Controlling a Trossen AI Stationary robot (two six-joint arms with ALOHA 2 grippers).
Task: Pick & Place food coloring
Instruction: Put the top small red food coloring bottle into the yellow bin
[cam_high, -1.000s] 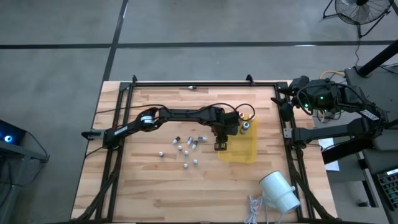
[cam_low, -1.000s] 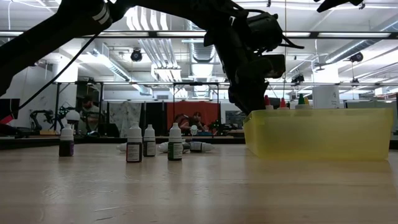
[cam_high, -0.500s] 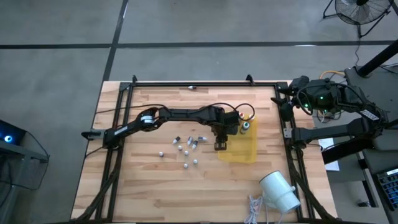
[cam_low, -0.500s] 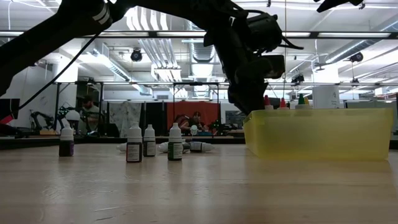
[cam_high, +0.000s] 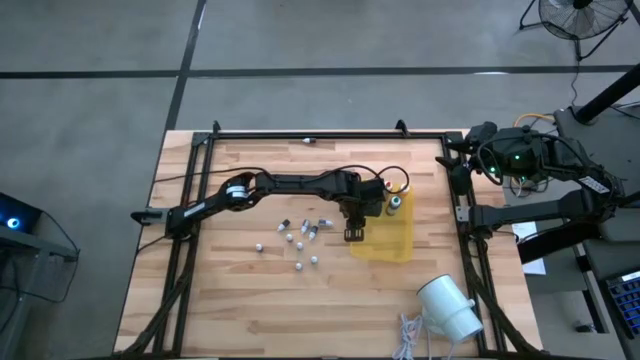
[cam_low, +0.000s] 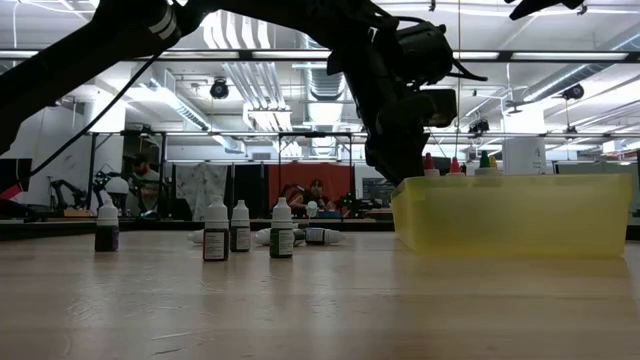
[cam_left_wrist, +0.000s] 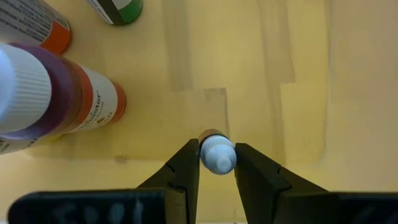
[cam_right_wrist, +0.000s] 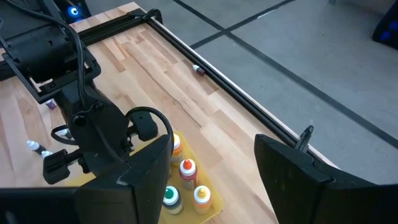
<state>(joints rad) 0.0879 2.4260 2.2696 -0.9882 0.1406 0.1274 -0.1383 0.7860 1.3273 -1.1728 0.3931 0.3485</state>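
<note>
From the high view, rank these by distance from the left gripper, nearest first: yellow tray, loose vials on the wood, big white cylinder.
1. yellow tray: directly under the left gripper, at the tray's left edge.
2. loose vials: on the wood, just left of the tray.
3. white cylinder: farthest, near the table's front right corner.

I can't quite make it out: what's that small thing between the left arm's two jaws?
In the left wrist view, a tiny white-capped vial sits clamped between the jaws of the left gripper, above the floor of the yellow bin.
</note>
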